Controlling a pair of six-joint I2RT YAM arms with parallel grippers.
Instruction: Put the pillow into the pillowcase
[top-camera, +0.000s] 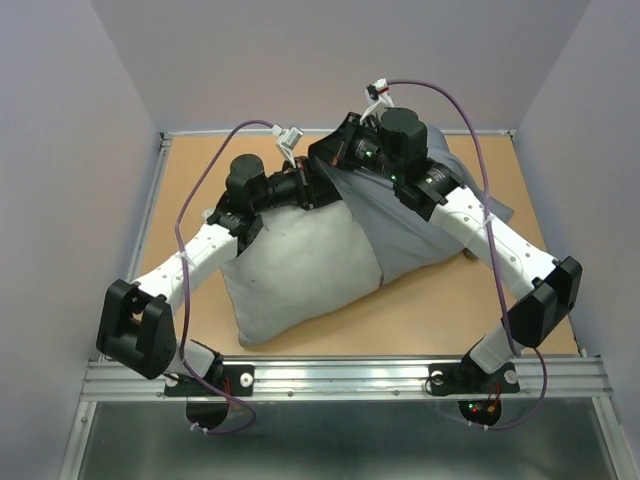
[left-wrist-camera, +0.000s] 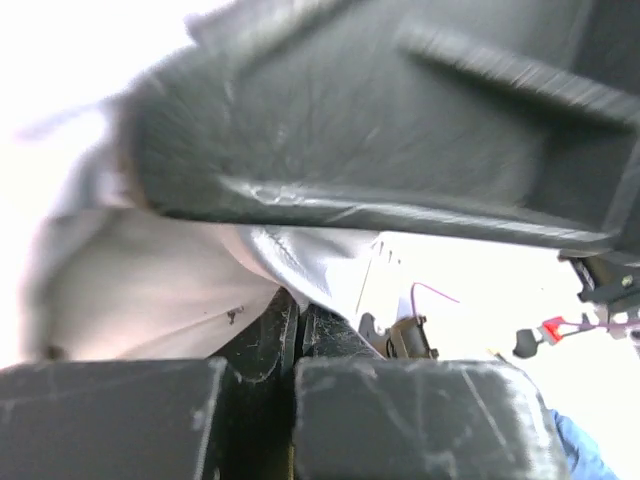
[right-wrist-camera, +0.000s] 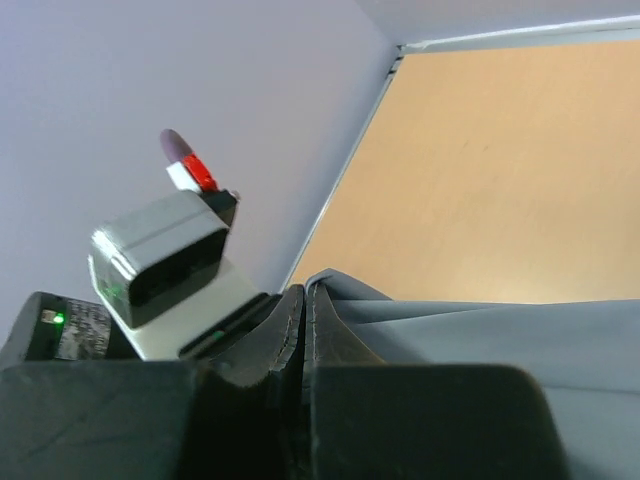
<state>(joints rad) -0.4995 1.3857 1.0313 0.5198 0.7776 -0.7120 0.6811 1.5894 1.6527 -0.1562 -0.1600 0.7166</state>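
The off-white pillow (top-camera: 290, 270) lies on the table with its left part bare. The blue-grey pillowcase (top-camera: 400, 225) covers its right part and is lifted at the far edge. My left gripper (top-camera: 312, 190) is at the pillow's far edge, where the pillowcase's edge begins. In the left wrist view it (left-wrist-camera: 297, 305) is shut on a fold of smooth pale-grey cloth, with the specked pillow (left-wrist-camera: 140, 300) to its left. My right gripper (top-camera: 333, 153) is just behind the left one. In the right wrist view it (right-wrist-camera: 306, 295) is shut on the pillowcase's edge (right-wrist-camera: 480, 330).
The tan table (top-camera: 470, 300) has a metal rail (top-camera: 340, 375) at its near edge and pale walls on three sides. The right arm's dark wrist body (left-wrist-camera: 400, 120) hangs close over my left gripper. Purple cables (top-camera: 470, 120) loop above both arms.
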